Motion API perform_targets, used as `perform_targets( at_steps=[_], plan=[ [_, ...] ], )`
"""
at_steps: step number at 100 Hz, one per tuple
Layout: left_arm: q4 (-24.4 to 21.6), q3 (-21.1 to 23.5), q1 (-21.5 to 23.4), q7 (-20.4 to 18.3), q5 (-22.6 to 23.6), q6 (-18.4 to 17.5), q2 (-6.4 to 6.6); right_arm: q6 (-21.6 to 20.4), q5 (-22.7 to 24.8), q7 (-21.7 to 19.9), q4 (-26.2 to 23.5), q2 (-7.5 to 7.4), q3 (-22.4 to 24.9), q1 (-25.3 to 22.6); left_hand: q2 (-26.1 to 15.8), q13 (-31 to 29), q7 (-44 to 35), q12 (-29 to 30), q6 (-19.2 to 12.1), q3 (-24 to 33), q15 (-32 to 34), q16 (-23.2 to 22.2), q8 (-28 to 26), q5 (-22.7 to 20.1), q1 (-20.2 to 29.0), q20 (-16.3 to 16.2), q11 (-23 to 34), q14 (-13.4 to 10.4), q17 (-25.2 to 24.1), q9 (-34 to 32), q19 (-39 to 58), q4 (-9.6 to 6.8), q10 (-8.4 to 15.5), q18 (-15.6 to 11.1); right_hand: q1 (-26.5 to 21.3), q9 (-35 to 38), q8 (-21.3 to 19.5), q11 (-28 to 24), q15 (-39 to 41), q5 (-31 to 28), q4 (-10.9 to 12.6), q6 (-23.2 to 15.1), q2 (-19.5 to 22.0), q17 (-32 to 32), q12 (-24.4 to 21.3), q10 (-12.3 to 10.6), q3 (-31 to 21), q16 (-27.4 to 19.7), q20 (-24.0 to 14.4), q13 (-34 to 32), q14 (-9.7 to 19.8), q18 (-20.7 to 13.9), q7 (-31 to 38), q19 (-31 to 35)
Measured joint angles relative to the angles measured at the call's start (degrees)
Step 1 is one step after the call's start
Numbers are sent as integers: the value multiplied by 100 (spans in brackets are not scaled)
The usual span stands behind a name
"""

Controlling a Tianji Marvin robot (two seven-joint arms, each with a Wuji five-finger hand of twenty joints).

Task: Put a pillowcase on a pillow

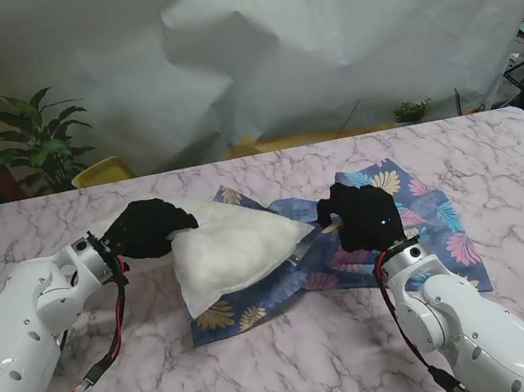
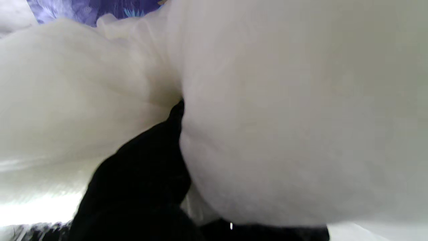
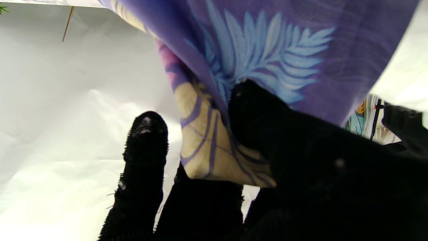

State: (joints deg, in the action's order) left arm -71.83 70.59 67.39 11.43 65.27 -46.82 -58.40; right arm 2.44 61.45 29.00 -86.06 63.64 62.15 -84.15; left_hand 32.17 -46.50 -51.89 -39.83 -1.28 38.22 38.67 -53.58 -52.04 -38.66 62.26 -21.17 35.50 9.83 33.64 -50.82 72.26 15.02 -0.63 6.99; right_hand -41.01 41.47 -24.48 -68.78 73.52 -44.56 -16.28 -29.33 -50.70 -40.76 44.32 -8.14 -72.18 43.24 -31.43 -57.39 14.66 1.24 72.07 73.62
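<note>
On the marble table (image 1: pixel 93 388), the left hand (image 1: pixel 151 228) grips the white pillow (image 1: pixel 231 247), one corner entering the floral pillowcase (image 1: pixel 428 217) whose edge the right hand (image 1: pixel 362 217) pinches open; most remains uncovered.

I count one pillow (image 1: pixel 225 246), one pillowcase (image 1: pixel 418 219) beside it, and two potted plants (image 1: pixel 41 141) beyond the pillow.

Pillow (image 1: pixel 226 248) lies on pillowcase's (image 1: pixel 428 217) left end.

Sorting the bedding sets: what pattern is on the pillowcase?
The pillowcase is purple-blue with light blue, pink and yellow fern-like leaves; clearest in the right wrist view.
</note>
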Motion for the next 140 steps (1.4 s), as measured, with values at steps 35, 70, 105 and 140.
perform_targets(
  at_steps=[35,70,105,140],
  plan=[
    [-283,-39,26,-214,145,-138,77,3,22,-52,3,-14,-25,23,0,-3,0,0,-31,0,5,-184,-156,0,0,-7,68,-16,-25,0,4,0,29,-12,0,0,0,0,-1,0,0,0,55,23,0,0,0,0,0,0,-1,0,0,-1],
    [-257,-814,-339,-998,-498,517,86,-52,131,176,59,-35,-266,145,-125,93,-57,-62,-32,-82,157,-326,-213,118,19,-376,72,-33,-221,87,19,0,33,-55,0,0,0,0,-1,0,0,0,55,55,0,0,0,1,0,0,-9,0,0,-1],
    [-211,-1142,-354,-813,-754,1481,-42,-343,118,145,87,-37,-492,258,-898,381,-384,-452,25,-893,586,-326,-37,793,244,-1010,71,-56,-372,442,79,0,-109,-186,57,73,0,0,-1,0,0,0,53,66,-16,0,2,2,1,-1,-22,1,0,-19],
    [-27,-2083,-788,-1107,-614,1682,-19,-458,65,276,81,-23,-557,256,-1416,596,-299,-644,27,-1569,984,-245,737,999,301,-1227,64,-263,-505,661,291,-150,-182,-461,57,84,0,0,-16,0,0,-1,54,69,-61,0,3,2,3,-2,-43,6,0,-67]
  ],
)
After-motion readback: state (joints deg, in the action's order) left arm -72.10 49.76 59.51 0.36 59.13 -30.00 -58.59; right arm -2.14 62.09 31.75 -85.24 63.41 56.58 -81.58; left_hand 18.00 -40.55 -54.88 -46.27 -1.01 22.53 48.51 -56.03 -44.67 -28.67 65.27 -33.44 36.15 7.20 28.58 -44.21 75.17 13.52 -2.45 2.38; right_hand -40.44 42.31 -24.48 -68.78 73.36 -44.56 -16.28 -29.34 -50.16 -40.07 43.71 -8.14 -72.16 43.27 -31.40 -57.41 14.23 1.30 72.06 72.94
